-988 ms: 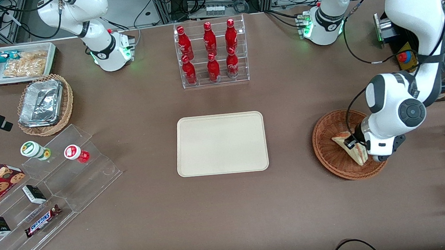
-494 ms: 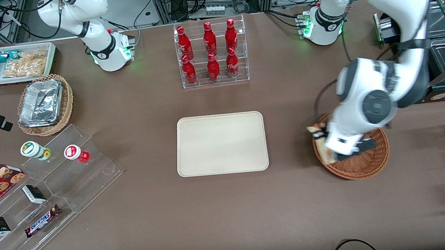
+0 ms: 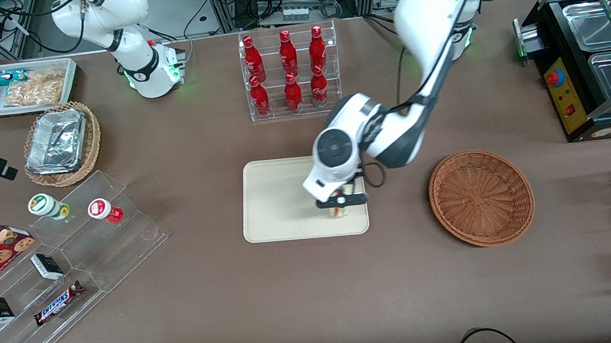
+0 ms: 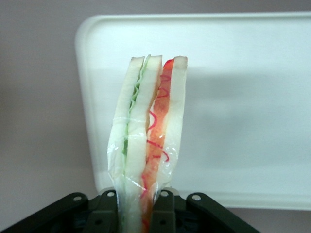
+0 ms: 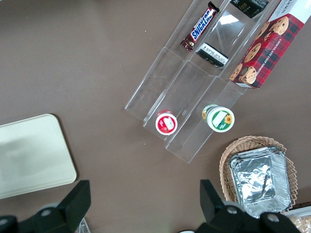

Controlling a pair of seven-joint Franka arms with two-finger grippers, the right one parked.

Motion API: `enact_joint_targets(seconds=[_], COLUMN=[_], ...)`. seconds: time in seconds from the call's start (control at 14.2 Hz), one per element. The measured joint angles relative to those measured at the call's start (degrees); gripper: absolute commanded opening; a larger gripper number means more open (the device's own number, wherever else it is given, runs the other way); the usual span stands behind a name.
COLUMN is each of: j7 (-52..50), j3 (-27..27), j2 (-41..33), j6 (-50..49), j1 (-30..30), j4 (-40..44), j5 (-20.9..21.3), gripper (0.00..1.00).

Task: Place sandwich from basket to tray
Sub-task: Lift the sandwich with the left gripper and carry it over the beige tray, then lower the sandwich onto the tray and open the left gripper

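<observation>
Currently the claw (image 3: pixel 337 204) of the working arm is positioned over the tray (image 3: pixel 274 196), above the tray corner nearest the front camera and toward the basket (image 3: pixel 481 197). The claw is clenched on the sandwich (image 4: pixel 148 141). In the left wrist view the two black fingers (image 4: pixel 104 206) press against the wrapped wedge from both sides, with the cut edge facing the camera: pale bread slices, a green layer and a red-orange layer are visible, and clear film encloses the wedge. The sandwich hangs over the cream surface of the tray (image 4: pixel 243 97); contact between the sandwich and the tray cannot be determined from either view. In the front view only a small part of the sandwich (image 3: pixel 336 211) shows beneath the claw.

The basket sits on the brown desk (image 3: pixel 316 292), beside the tray toward the working arm's end, apart from the tray rim. Its woven interior is fully exposed.

A clear rack of red bottles (image 3: pixel 290 73) stands farther from the front camera than the tray. Toward the parked arm's end lies a tan wicker basket with foil containers (image 3: pixel 59 142).
</observation>
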Motion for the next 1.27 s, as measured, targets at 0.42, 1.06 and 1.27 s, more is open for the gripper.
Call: enact_joint_targets(seconds=[0.42,1.06,1.27], j7=[-3.68,-8.41,-8.41], j3=[-0.02,0.27,1.03], j2=[7.02,8.59,8.53], j6=[3.4,5.89,5.89], j1=[-2.93,-5.66,-5.41], j4=[6.04,8.77,10.79], j5=[0.0,0.0,0.19], gripper=[0.11,1.0,1.0])
